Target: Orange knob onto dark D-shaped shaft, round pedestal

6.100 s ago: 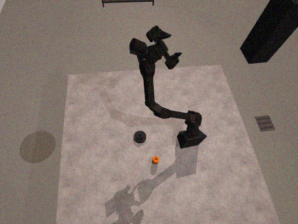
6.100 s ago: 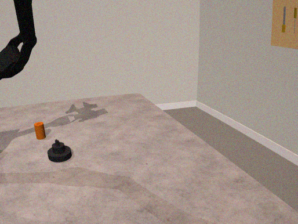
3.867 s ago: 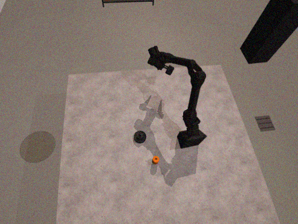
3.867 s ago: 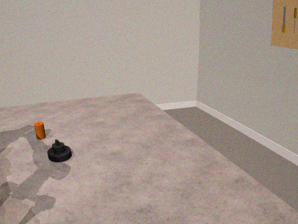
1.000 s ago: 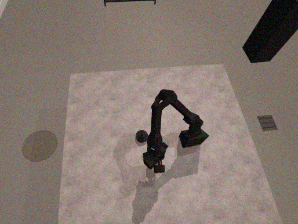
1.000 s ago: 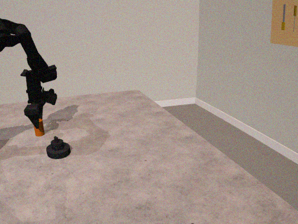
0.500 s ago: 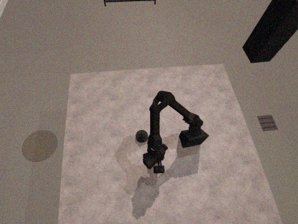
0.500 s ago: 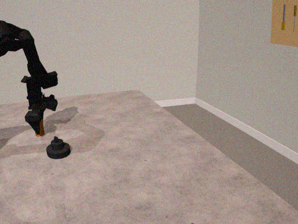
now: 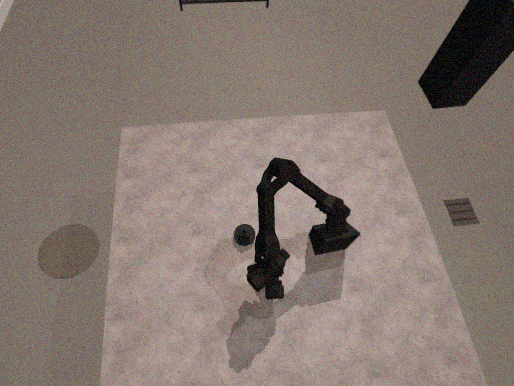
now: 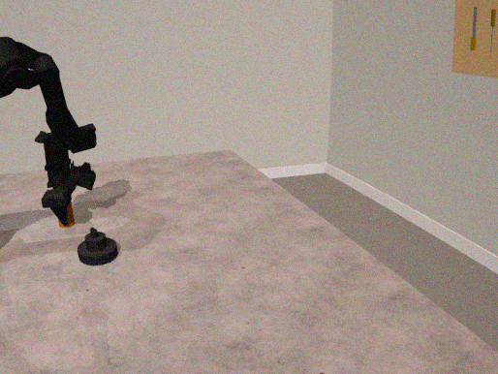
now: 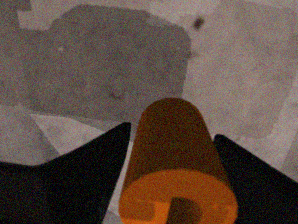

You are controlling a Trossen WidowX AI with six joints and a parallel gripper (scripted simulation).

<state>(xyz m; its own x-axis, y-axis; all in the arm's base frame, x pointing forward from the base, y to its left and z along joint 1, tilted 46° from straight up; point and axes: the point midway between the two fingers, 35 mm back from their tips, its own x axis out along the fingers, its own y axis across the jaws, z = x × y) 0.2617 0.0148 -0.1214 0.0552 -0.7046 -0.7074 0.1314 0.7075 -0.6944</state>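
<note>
The orange knob (image 10: 71,213) (image 11: 172,155) stands upright on the table, its top end facing the wrist camera. Part of its hole shows at the lower edge of the wrist view, with a straight edge on the left. My gripper (image 10: 66,221) (image 11: 172,135) is down around the knob, partly closed, one finger on each side. A narrow light gap shows between the left finger and the knob; the right finger is very close to it or touching. The round pedestal (image 9: 244,235) (image 10: 97,254) stands apart from the gripper, with the dark shaft (image 10: 93,231) upright on it. The knob is hidden in the top view.
The pale mottled table (image 9: 175,175) (image 10: 291,271) bears the arm's base (image 9: 332,236) and the arm's shadows. In the top view the pedestal is just left of the forearm. A dark block (image 9: 465,60) shows at the upper right, beyond the table's edge.
</note>
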